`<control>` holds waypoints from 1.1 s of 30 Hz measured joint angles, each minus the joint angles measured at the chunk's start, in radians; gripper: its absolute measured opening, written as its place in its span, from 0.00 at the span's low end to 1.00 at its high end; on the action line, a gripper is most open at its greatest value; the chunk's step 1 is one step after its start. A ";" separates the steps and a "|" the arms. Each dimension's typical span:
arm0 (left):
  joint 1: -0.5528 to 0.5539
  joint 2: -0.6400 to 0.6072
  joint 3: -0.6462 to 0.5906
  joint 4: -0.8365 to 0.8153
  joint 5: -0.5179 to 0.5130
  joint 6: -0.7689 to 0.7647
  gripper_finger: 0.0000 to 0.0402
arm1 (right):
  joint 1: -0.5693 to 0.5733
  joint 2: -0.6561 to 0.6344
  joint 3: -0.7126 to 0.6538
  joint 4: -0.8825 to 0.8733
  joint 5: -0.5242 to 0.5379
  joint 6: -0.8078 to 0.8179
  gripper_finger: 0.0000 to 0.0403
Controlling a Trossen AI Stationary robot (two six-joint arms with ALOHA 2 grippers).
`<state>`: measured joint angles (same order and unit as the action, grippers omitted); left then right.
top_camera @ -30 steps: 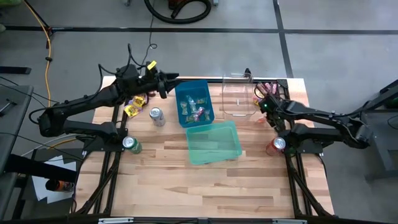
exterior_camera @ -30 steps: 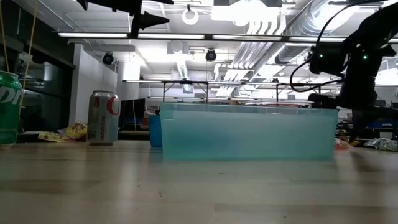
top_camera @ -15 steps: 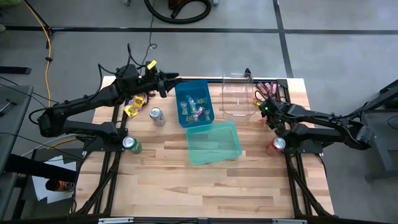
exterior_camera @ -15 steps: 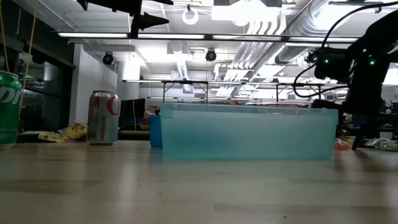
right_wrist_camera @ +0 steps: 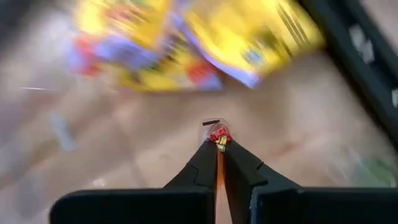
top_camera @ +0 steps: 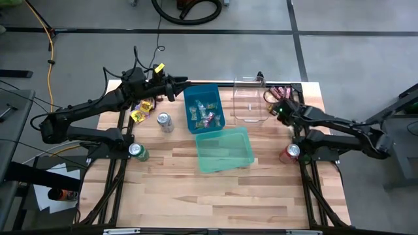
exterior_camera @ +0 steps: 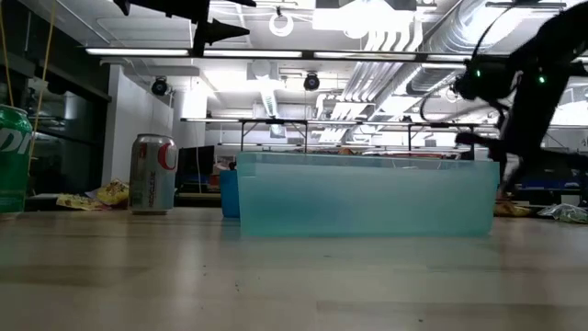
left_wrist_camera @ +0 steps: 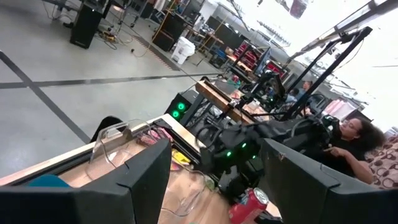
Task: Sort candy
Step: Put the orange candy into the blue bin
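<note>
My right gripper [right_wrist_camera: 218,144] is at the table's far right, beside the clear bin [top_camera: 249,101], shut on a tiny red wrapped candy [right_wrist_camera: 218,132]. Yellow candy packets [right_wrist_camera: 186,43] lie on the wood just beyond it. More candy fills the blue bin [top_camera: 204,108]. Further yellow packets [top_camera: 139,112] lie at the far left. My left gripper [left_wrist_camera: 211,180] hangs open and empty above the blue bin's far left corner [top_camera: 186,90]. The teal bin [top_camera: 224,149] stands nearer the middle. My right gripper pinches the tiny red candy's wrapper [right_wrist_camera: 217,135] between its two fingertips, only at their free ends. The fingers slant down toward the table from above. The piece sticks out past the fingertips and looks lifted off the wood.
A silver can [top_camera: 165,121] and a green can [top_camera: 138,152] stand on the left, a red can [top_camera: 291,153] on the right near my right arm. The near half of the table [top_camera: 215,196] is bare wood. A person [left_wrist_camera: 348,140] sits beyond the table's right side.
My right gripper has dipped down to the table by the far right candy and come up again, now with the small red piece at its tips.
</note>
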<state>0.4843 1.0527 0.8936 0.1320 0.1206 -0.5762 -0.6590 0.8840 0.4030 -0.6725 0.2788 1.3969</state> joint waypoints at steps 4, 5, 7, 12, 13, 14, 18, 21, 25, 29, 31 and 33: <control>0.000 0.000 0.000 0.001 -0.001 -0.015 0.59 | 0.000 -0.040 0.143 0.002 0.087 -0.144 0.02; 0.000 0.000 0.000 0.001 -0.001 -0.015 0.59 | 0.001 -0.046 0.183 0.000 0.113 -0.181 0.01; 0.000 0.000 0.000 0.001 -0.001 -0.015 0.59 | 0.001 -0.049 0.269 0.002 0.164 -0.264 0.01; 0.000 0.000 0.000 0.001 -0.001 -0.015 0.59 | 0.003 -0.037 0.468 0.062 0.219 -0.515 0.01; 0.000 0.000 0.000 0.001 -0.001 -0.015 0.59 | 0.009 -0.033 0.495 0.089 0.218 -0.560 0.00; 0.000 0.000 0.000 0.001 -0.001 -0.015 0.59 | 0.018 -0.029 0.521 0.122 0.217 -0.601 0.00; 0.000 0.000 0.000 0.001 -0.001 -0.015 0.59 | 0.070 -0.007 0.574 0.278 0.172 -0.751 0.00; 0.000 0.000 0.000 0.001 -0.001 -0.002 0.59 | 0.115 0.019 0.576 0.401 0.067 -0.880 0.00; 0.000 0.000 0.000 0.001 -0.003 0.010 0.59 | 0.180 0.081 0.576 0.469 -0.130 -1.046 0.00; 0.000 0.000 0.000 0.001 -0.004 0.011 0.59 | 0.250 0.157 0.576 0.535 -0.274 -1.117 0.00; 0.000 0.000 0.000 0.001 -0.004 0.012 0.59 | 0.280 0.191 0.576 0.584 -0.313 -1.140 0.00; 0.000 0.000 0.000 0.001 -0.004 0.011 0.59 | 0.304 0.216 0.576 0.627 -0.325 -1.158 0.00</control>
<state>0.4843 1.0527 0.8936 0.1330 0.1169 -0.5648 -0.3551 1.1001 0.9794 -0.0450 -0.0458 0.2385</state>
